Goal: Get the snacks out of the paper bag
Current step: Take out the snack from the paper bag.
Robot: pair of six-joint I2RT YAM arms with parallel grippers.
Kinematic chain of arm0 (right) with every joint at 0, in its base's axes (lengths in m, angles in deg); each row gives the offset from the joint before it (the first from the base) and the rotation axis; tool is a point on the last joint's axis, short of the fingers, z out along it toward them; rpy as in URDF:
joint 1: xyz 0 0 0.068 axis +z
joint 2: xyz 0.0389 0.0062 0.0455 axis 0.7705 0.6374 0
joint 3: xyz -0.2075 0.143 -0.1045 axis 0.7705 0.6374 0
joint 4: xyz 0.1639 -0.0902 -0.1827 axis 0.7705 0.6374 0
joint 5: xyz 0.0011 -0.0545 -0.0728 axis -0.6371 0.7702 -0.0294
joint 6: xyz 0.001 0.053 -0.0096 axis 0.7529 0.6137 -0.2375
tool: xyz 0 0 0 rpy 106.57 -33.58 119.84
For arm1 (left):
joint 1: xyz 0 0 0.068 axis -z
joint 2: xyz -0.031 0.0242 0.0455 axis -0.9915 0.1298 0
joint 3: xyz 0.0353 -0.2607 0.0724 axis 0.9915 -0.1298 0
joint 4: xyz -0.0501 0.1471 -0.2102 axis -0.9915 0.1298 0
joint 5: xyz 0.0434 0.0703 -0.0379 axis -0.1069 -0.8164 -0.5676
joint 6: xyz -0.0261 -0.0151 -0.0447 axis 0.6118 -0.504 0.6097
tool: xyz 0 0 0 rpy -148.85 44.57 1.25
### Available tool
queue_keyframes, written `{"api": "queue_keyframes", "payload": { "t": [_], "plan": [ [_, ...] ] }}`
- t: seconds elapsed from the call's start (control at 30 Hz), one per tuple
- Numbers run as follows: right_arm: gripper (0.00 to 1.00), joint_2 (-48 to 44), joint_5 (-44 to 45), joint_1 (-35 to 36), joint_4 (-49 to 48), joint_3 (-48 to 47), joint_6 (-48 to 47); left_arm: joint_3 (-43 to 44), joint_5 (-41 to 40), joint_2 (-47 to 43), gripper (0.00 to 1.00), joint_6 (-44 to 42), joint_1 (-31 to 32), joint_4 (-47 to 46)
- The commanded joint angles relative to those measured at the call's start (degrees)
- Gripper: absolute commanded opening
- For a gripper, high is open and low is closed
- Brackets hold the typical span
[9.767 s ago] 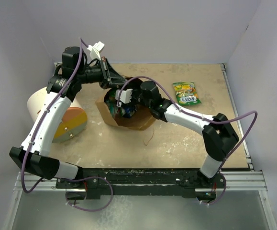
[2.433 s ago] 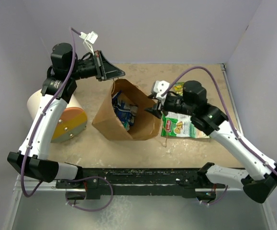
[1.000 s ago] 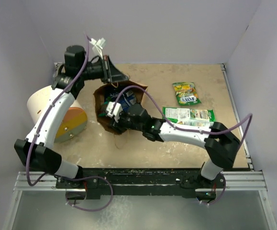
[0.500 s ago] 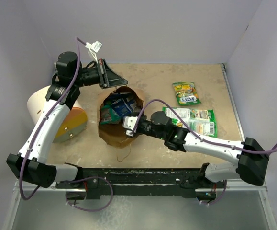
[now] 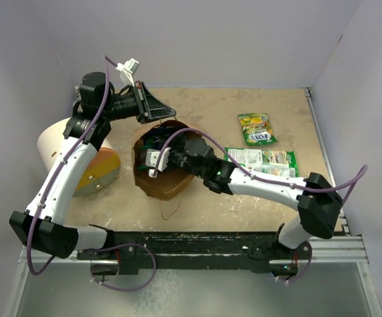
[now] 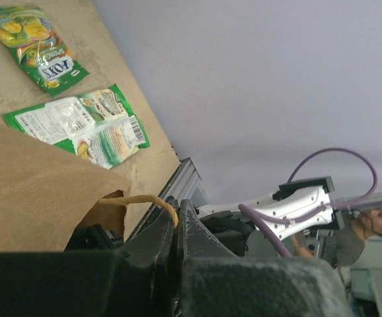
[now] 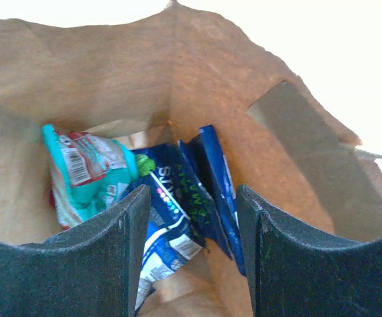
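My left pincer (image 6: 176, 221) was pressed together on the thin twisted handle (image 6: 141, 198) of the creased brown paper bag (image 5: 164, 188). My right pincer (image 7: 192, 191) stood spread inside the bag's mouth, with paper walls close on both sides, above a glossy teal packet (image 7: 85, 168) and crumpled dark blue packets (image 7: 171, 198). A green-yellow packet (image 5: 257, 128) and a green-edged packet (image 5: 260, 160) lay flat on the scuffed tan table (image 5: 243, 198), well apart from the bag.

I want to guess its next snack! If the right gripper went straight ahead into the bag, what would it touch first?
Most likely the dark blue packet, straight ahead of the open right gripper inside the paper bag. The teal packet sits off to one side. Depth is unclear.
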Motion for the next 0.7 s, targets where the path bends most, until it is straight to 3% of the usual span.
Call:
{"api": "queue_keyframes", "payload": {
  "t": [0.0, 0.27, 0.67],
  "plan": [
    [0.57, 2.07, 2.26, -2.17, -1.09, -5.05, -4.00, -1.36, -2.63, -0.87, 0.00, 7.03, 0.55, -0.29],
    [0.56, 3.84, 2.25, -7.22, -3.83, -4.45, -4.01, -3.08, -7.26, -1.38, 0.00, 10.74, 1.55, -5.11],
    [0.56, 5.55, -0.73, -7.63, -5.99, -2.85, -12.92, -1.55, -1.24, -1.57, 0.00, 10.38, 2.42, -6.32]
  ]
}}
